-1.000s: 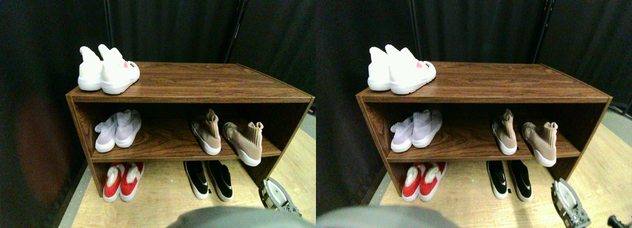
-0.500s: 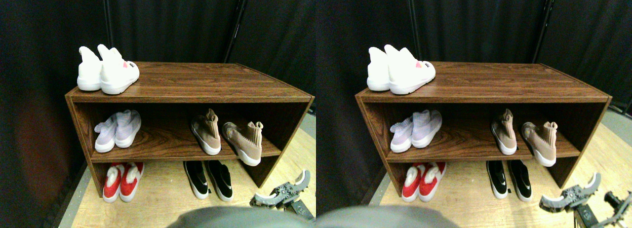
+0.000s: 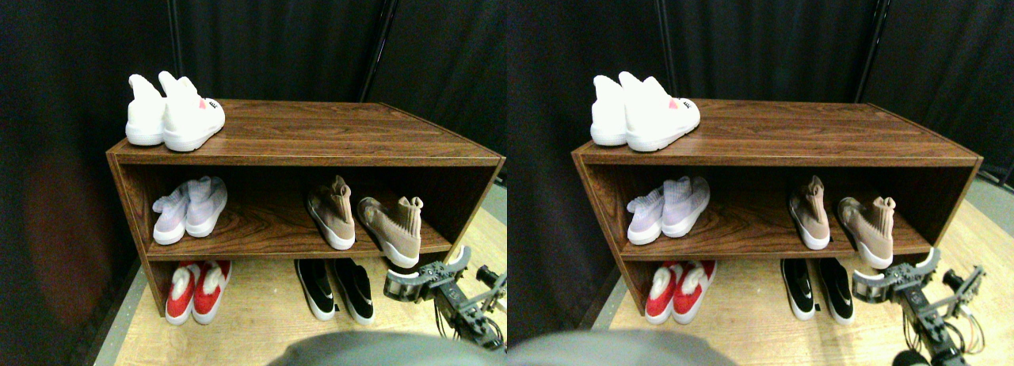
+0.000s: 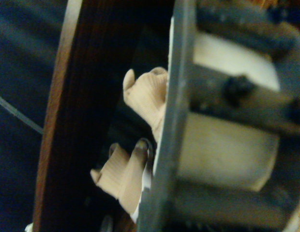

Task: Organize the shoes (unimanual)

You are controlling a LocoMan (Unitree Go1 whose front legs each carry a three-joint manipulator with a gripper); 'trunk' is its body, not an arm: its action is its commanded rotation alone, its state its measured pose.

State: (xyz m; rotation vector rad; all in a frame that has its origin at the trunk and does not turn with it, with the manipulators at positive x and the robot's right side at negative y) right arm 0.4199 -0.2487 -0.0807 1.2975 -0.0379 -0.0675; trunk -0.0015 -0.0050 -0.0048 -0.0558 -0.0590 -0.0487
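Right gripper (image 3: 428, 277) up off the floor now versus half a second back, raised to just below the middle shelf's (image 3: 269, 243) front edge, right end. Jaws: cannot tell, nothing visibly held. Right tan shoe (image 3: 392, 227) toe overhanging that front edge, directly above gripper. Left tan shoe (image 3: 333, 214) set further in. Black shoes (image 3: 337, 288) on floor, left of gripper, open floor between.

right manipulator reaches in from lower right, forearm angled up-left, cabling visible along it. right gripper (image 3: 428, 279) raised, roughly level, pointing left; jaw frame fills the wrist view.
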